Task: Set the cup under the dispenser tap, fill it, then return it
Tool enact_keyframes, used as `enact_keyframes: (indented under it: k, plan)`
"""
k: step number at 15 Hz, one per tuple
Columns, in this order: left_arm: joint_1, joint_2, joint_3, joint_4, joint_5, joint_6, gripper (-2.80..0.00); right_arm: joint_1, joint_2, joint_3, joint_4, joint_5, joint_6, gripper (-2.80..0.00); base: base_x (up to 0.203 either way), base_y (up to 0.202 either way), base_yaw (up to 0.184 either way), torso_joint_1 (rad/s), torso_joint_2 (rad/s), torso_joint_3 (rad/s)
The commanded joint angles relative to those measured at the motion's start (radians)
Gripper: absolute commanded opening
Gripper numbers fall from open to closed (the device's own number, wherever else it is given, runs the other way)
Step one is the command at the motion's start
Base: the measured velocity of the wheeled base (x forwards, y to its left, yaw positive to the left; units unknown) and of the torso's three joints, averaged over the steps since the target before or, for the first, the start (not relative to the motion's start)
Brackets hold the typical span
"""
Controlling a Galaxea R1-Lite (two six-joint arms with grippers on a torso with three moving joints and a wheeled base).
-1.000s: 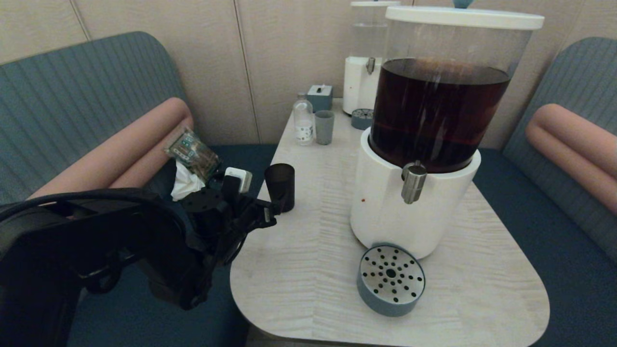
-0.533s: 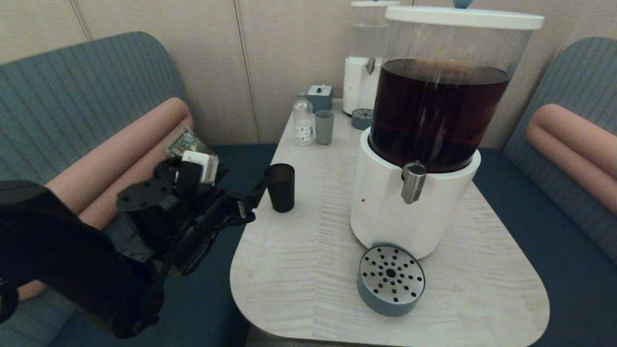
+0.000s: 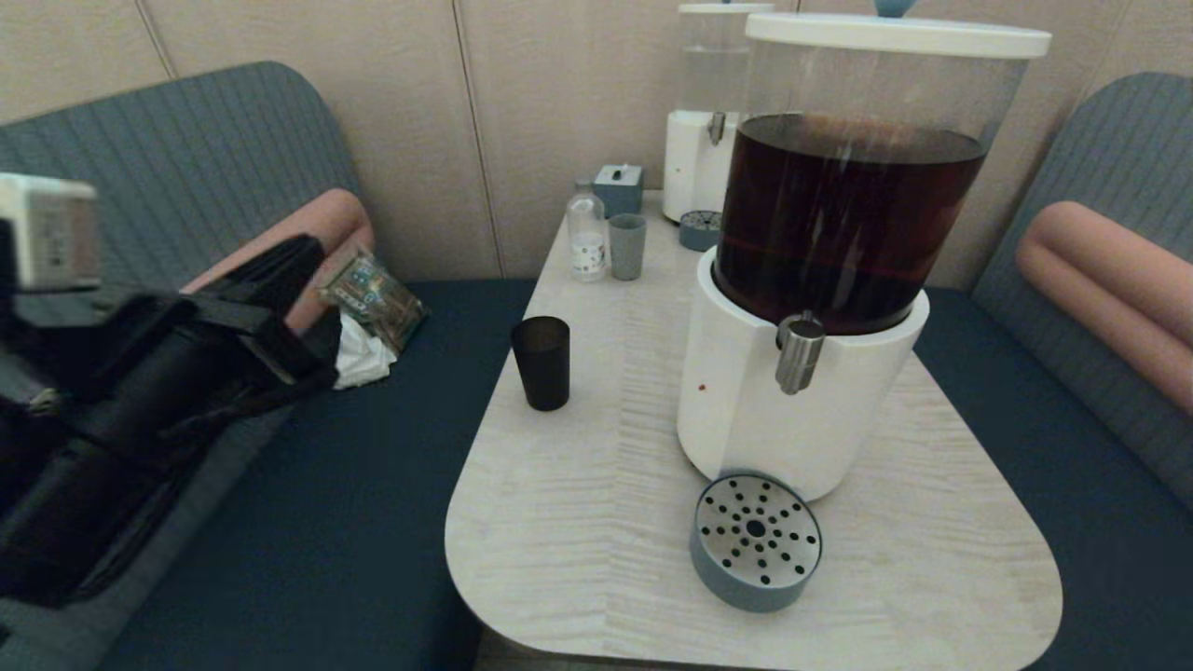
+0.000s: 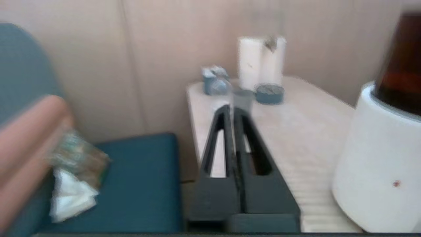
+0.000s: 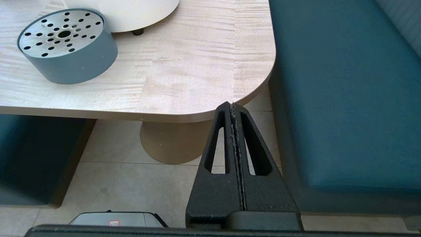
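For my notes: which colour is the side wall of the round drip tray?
Blue-grey, under a perforated steel top; the drip tray shows best in the right wrist view.

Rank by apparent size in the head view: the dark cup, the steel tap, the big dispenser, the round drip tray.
1. Big dispenser
2. Drip tray, which is also nearest the camera
3. Dark cup
4. Steel tap

Left arm raised at far left of head view, over bench seat, well apart from table; left gripper (image 4: 233, 110) pointing toward table, fingers pressed together, holding nothing; right gripper (image 5: 232, 107) low beside near table corner, above floor, fingers closed flush, empty; right arm out of head view.
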Motion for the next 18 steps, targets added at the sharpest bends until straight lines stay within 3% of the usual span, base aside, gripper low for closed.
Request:
enact_keyframes:
  k: [1, 4, 6, 11, 18]
  plan:
    - [0.011, -0.332, -0.023, 0.286, 0.046, -0.005, -2.8, 0.0, 0.001, 0.0, 0.001, 0.0, 0.0, -2.8, 0.0, 0.0, 0.0, 0.0, 0.0, 0.0]
    - [0.025, -0.609, -0.078, 0.664, 0.15, -0.061, -2.8, 0.0, 0.001, 0.0, 0.001, 0.0, 0.0, -2.8, 0.0, 0.0, 0.0, 0.0, 0.0, 0.0]
    - [0.109, -0.727, -0.106, 0.807, 0.207, -0.104, -2.8, 0.0, 0.001, 0.0, 0.001, 0.0, 0.0, -2.8, 0.0, 0.0, 0.0, 0.0, 0.0, 0.0]
    - [0.315, -0.964, -0.038, 0.863, 0.233, -0.127, -2.8, 0.0, 0.001, 0.0, 0.001, 0.0, 0.0, -2.8, 0.0, 0.0, 0.0, 0.0, 0.0, 0.0]
    - [0.34, -1.138, 0.118, 0.838, 0.21, -0.125, -2.8, 0.0, 0.001, 0.0, 0.001, 0.0, 0.0, -2.8, 0.0, 0.0, 0.0, 0.0, 0.0, 0.0]
